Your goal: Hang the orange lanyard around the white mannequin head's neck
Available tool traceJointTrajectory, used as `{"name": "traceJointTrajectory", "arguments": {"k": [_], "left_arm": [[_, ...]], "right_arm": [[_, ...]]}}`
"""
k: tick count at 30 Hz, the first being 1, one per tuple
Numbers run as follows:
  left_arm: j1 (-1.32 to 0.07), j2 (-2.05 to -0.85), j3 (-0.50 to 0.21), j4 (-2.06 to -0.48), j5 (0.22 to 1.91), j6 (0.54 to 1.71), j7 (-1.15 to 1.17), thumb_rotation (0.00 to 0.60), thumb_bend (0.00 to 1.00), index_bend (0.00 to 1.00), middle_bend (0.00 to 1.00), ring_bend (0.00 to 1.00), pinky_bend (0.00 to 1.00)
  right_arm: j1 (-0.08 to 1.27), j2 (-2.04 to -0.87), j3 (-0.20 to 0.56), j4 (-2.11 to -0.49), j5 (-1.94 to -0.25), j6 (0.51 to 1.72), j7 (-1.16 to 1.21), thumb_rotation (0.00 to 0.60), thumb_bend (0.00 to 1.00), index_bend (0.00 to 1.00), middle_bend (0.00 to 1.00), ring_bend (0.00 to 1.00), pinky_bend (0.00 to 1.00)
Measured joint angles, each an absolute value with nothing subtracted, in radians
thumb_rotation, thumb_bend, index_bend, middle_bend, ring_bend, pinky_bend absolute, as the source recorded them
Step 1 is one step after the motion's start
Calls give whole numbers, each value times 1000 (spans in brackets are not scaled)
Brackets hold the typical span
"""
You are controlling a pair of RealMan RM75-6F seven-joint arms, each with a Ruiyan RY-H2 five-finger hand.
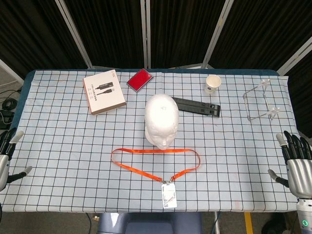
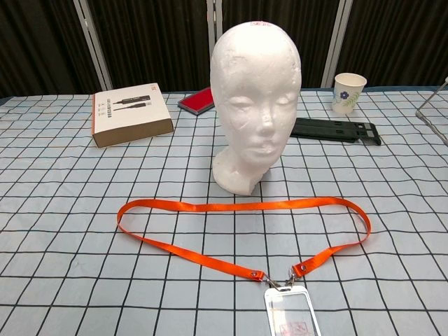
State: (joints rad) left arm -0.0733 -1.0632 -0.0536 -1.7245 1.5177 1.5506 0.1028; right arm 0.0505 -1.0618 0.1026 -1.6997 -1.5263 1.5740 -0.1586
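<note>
The white mannequin head [image 1: 161, 119] [image 2: 255, 98] stands upright at the table's middle, facing the near edge. In front of it the orange lanyard [image 1: 155, 150] [image 2: 241, 205] lies flat in a wide loop, its clear badge holder [image 1: 168, 194] [image 2: 290, 315] near the front edge. My left hand [image 1: 7, 155] hovers at the table's left edge, fingers apart and empty. At the right edge, my right hand [image 1: 296, 163] is spread too, holding nothing. Neither hand shows in the chest view.
A boxed product [image 1: 103, 91] [image 2: 131, 113] and a red case [image 1: 140, 79] [image 2: 197, 100] sit at the back left. A black folded stand [image 1: 197, 107] [image 2: 334, 129] lies behind the head. A paper cup [image 1: 212, 84] [image 2: 348, 92] and a clear acrylic stand [image 1: 261, 101] are at the back right.
</note>
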Motion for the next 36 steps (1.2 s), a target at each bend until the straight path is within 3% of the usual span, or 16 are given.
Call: {"name": "traceJointTrajectory", "arguments": {"k": [10, 15, 17, 20, 27, 30, 36], "left_arm": [[-75, -1070, -56, -1714, 1510, 1545, 114, 600, 17, 0, 0, 0, 0], [-82, -1079, -62, -1708, 1486, 1525, 123, 600, 17, 0, 0, 0, 0], [-87, -1084, -65, -1705, 1472, 1511, 131, 600, 17, 0, 0, 0, 0], [-97, -1098, -70, -1694, 1450, 1489, 152, 600, 16, 0, 0, 0, 0], [-115, -1127, -84, -1663, 1397, 1450, 184, 600, 17, 0, 0, 0, 0], [-122, -1137, -89, -1654, 1377, 1436, 197, 600, 17, 0, 0, 0, 0], [-130, -1148, -90, -1642, 1360, 1419, 210, 600, 18, 0, 0, 0, 0]], "right_arm": [[80, -1070, 93, -1698, -1514, 1494, -156, 600, 0, 117, 0, 0, 0], [144, -1084, 98, -1688, -1502, 1379, -151, 600, 3, 376, 52, 0, 0], [183, -1095, 106, -1677, -1498, 1325, -145, 600, 34, 432, 65, 0, 0], [258, -1125, 124, -1652, -1481, 1218, -128, 600, 119, 460, 67, 0, 0], [449, -1254, 173, -1565, -1352, 942, -102, 600, 199, 485, 67, 0, 0], [511, -1320, 186, -1527, -1273, 871, -123, 600, 251, 487, 67, 0, 0], [577, -1429, 196, -1463, -1145, 809, -221, 600, 256, 514, 67, 0, 0]]}}
